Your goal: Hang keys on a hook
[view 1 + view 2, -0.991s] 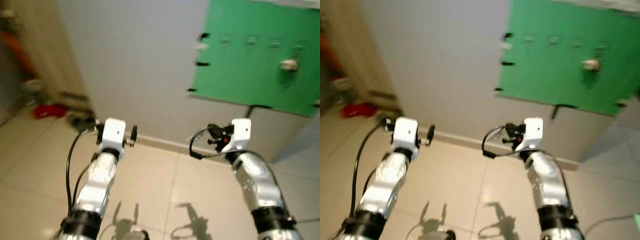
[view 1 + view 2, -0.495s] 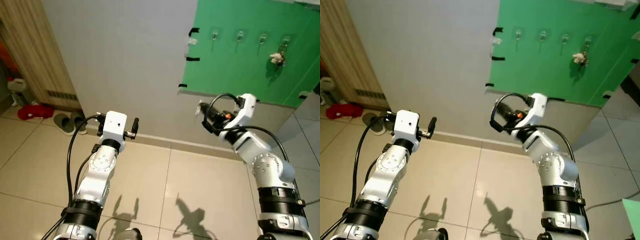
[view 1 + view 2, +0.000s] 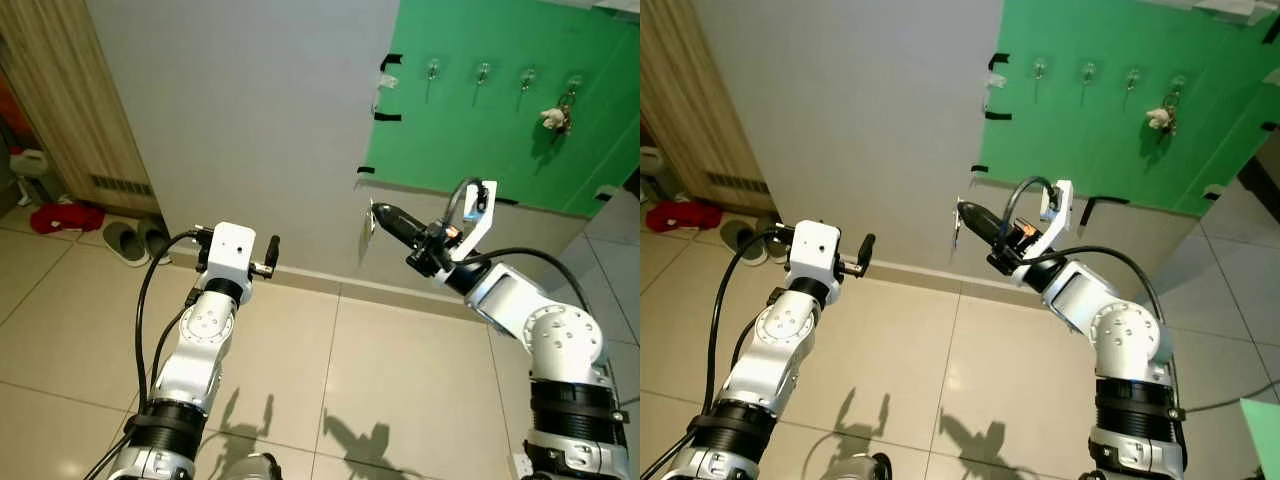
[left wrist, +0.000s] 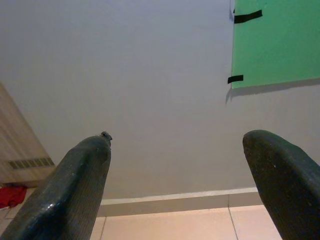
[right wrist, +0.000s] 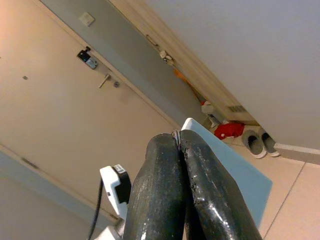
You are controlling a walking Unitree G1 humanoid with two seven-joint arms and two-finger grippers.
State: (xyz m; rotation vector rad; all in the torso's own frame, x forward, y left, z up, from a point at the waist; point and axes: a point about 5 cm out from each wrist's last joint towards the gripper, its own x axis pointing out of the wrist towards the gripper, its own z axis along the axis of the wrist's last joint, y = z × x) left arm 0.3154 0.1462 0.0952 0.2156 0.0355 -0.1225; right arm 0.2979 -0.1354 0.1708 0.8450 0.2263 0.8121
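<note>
The green board [image 3: 510, 110] on the wall carries a row of small hooks [image 3: 482, 72] along its upper part, and one of them, at the far right of the row, already holds a key bunch [image 3: 553, 117].

The right gripper [image 3: 378, 214] is raised below the board's lower left corner, turned sideways across the robot's front. Its two black fingers [image 5: 192, 175] are pressed together, and at their tips sits a thin pale thing [image 3: 370, 216] — probably the ring or tag of the keys to be hung, though it is too small to tell. The pinch at the very tips would leave the ring free to slip over a hook.

The left gripper [image 4: 180, 185] is held level, well to the left of the board and facing the bare wall [image 3: 250, 120]; its fingers [image 4: 80, 185] are spread wide with nothing between them — out of the way.
</note>
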